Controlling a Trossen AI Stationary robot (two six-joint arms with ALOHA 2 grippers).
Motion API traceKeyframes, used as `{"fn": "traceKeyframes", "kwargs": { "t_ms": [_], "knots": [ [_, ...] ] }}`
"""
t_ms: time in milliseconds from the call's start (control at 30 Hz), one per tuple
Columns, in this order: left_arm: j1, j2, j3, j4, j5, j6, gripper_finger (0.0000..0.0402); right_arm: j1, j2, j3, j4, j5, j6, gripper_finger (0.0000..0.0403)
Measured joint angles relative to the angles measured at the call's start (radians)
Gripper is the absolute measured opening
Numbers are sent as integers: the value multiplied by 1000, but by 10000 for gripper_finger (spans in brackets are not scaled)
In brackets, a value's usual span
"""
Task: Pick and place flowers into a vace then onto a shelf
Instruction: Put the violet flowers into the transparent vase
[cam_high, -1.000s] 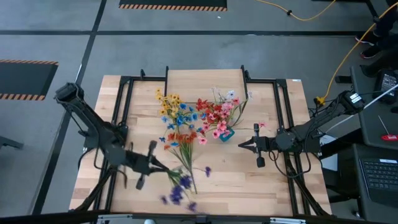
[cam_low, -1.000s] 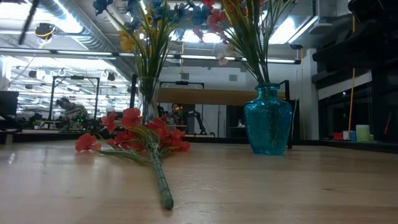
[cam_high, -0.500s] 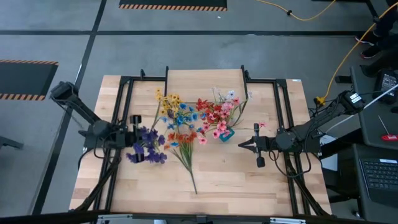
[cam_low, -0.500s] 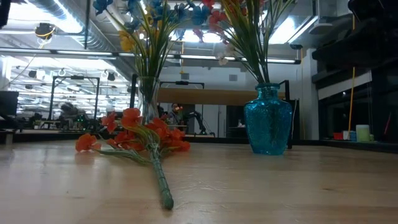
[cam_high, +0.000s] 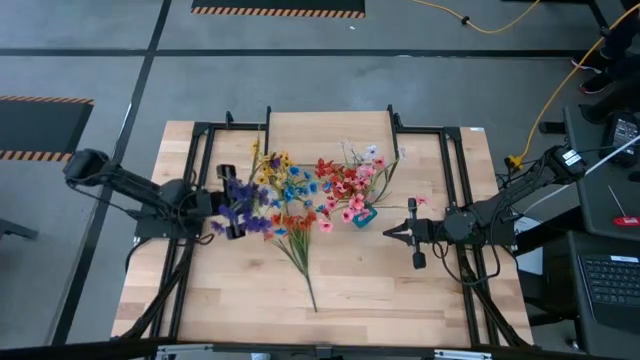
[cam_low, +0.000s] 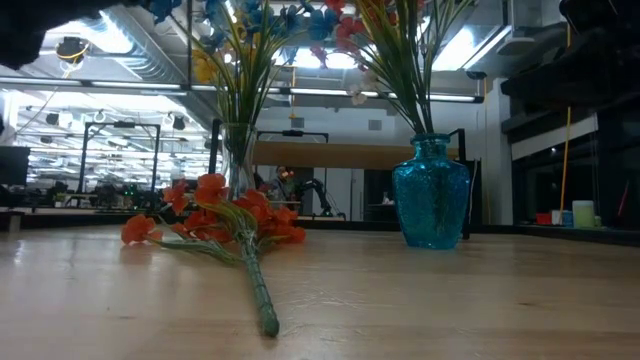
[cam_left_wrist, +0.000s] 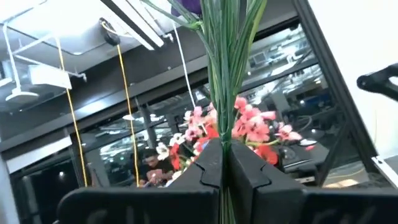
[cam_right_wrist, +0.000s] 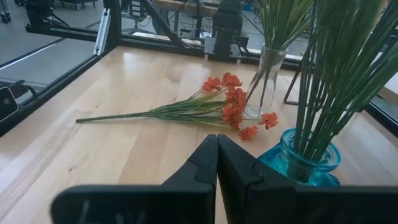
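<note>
My left gripper (cam_high: 225, 212) is raised over the table's left half, shut on a purple flower spray (cam_high: 245, 212) beside the clear vase (cam_low: 238, 160) of yellow and blue flowers (cam_high: 275, 180). An orange spray (cam_high: 293, 232) lies flat on the table, its stem end (cam_low: 268, 322) toward the near edge. The blue vase (cam_low: 430, 192) stands on the table with red, pink and white flowers (cam_high: 350, 185) in it. My right gripper (cam_high: 392, 233) waits shut and low to the blue vase's right. The shelf's plank (cam_high: 325, 128) lies at the far middle. My left gripper pinches the purple spray's bundle of green stems (cam_left_wrist: 222, 134) between its two fingers (cam_left_wrist: 208, 163). The stems run up past the fingertips to the purple blossoms (cam_left_wrist: 186, 6). The spray is lifted clear of the table and stands about upright.
Black metal frame rails (cam_high: 200, 170) run along the table's left and right sides. Bare wood (cam_high: 380, 290) lies toward the near edge. The right wrist view shows the clear vase (cam_right_wrist: 264, 81), the blue vase (cam_right_wrist: 309, 163) and the orange spray (cam_right_wrist: 205, 109) close ahead.
My left gripper has risen from near the table's near edge and moved toward the far edge and the clear vase. It has carried the purple spray, which it already held in the air by the near edge, raised it further and turned it upright. The right arm kept still.
</note>
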Motion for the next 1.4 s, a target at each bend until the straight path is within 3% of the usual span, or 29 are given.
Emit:
{"fn": "traceKeyframes", "kwargs": {
  "t_ms": [133,267,367,767,1067,1400],
  "knots": [
    [105,26,0,7,14,-78,3,0,0,0,0,0,3,14],
    [188,78,0,70,144,-129,3,0,0,0,0,0,3,14],
    [233,128,0,135,186,-162,3,0,0,0,-1,0,3,14],
    [300,357,0,369,245,-211,3,0,0,0,-2,-1,5,14],
    [300,459,0,430,225,-228,3,0,0,0,-3,-1,7,14],
    [299,518,0,430,108,-274,3,0,0,0,-12,-4,21,14]
  ]
}}
